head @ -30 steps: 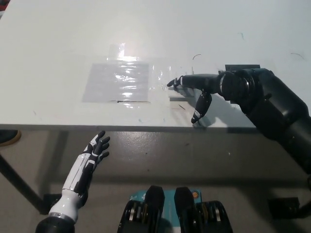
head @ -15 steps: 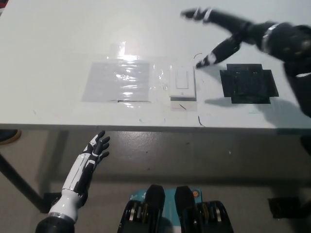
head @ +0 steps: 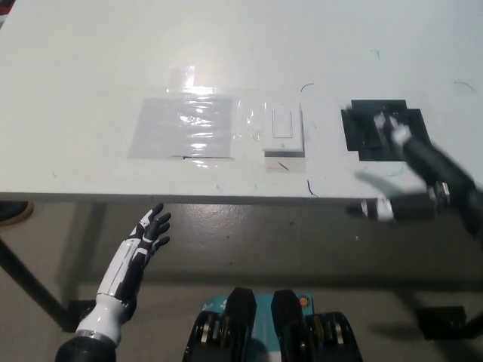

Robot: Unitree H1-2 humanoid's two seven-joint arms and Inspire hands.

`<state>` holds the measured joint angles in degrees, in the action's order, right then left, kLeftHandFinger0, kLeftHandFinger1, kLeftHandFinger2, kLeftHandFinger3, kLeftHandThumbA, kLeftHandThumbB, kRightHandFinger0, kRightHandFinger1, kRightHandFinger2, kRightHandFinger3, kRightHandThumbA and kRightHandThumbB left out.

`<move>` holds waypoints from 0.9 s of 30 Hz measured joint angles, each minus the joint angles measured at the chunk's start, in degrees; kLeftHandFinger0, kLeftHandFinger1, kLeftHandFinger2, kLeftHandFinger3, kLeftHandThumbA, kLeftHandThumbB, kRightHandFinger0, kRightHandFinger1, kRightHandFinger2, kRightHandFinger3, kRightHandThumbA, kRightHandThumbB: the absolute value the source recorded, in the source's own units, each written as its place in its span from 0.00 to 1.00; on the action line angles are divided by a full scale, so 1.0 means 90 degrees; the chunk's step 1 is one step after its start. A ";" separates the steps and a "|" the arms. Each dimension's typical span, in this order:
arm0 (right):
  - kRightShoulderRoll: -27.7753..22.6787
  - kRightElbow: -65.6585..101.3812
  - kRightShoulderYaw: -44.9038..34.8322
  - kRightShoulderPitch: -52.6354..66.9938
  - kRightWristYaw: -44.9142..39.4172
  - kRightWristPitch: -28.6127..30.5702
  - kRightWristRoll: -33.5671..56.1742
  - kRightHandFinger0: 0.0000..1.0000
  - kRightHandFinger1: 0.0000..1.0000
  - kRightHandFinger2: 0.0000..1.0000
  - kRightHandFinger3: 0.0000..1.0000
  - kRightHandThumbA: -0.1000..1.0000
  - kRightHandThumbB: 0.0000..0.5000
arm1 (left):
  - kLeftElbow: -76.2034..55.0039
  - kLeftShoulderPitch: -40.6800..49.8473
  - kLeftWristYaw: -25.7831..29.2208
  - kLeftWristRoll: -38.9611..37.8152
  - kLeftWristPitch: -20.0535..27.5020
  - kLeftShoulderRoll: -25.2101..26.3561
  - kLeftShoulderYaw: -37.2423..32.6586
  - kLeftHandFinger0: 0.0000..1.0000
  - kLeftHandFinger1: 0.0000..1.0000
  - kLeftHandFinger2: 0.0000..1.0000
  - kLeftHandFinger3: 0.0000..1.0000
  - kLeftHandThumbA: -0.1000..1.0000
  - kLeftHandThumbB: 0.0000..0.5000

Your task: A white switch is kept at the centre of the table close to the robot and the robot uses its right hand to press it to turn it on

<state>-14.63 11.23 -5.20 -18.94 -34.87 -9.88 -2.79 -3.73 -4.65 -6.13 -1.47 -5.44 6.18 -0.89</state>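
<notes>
The white switch (head: 284,130) lies flat near the table's front edge, at the middle, uncovered. My black right hand (head: 411,177) is to its right, blurred with motion, over the table's front edge by a black square mat (head: 361,130). Its fingers are spread apart and hold nothing; it is well clear of the switch. My white left hand (head: 143,245) rests below the table edge at the lower left, fingers apart and empty.
A shiny taped grey sheet (head: 183,126) lies left of the switch. The white table (head: 113,53) ends at its front edge across the picture's middle, with grey floor below. A table leg (head: 23,283) slants at the lower left.
My right hand was on the switch a second ago, then lifted up and back, and has now swung down to the right past the black mat. The left hand stayed still.
</notes>
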 measured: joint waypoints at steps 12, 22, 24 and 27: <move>0.1284 0.0465 -0.0908 0.1954 0.0332 0.0480 0.1317 1.00 1.00 1.00 1.00 1.00 0.39 | -0.0002 -0.0007 -0.0001 -0.0003 -0.0002 0.0002 0.0002 1.00 1.00 1.00 1.00 0.95 0.00; 0.1671 -0.1192 -0.1082 0.1882 0.0877 0.1351 0.1746 1.00 1.00 1.00 1.00 1.00 0.35 | -0.0019 -0.0101 -0.0002 -0.0021 -0.0012 0.0020 0.0001 1.00 1.00 1.00 1.00 0.95 0.00; 0.1649 -0.1460 -0.1080 0.1835 0.0983 0.1488 0.1736 1.00 1.00 1.00 1.00 1.00 0.35 | -0.0025 -0.0104 -0.0002 -0.0020 -0.0018 0.0027 0.0000 1.00 1.00 1.00 1.00 0.95 0.00; 0.1597 -0.1729 -0.1061 0.1751 0.1129 0.1677 0.1724 1.00 1.00 1.00 1.00 1.00 0.36 | -0.0031 -0.0105 -0.0002 -0.0021 -0.0028 0.0036 -0.0001 1.00 1.00 1.00 1.00 0.95 0.00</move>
<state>-0.26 -4.33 -14.75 -3.18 -24.71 5.22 12.72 -4.01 -5.59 -6.14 -1.65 -5.69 6.50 -0.89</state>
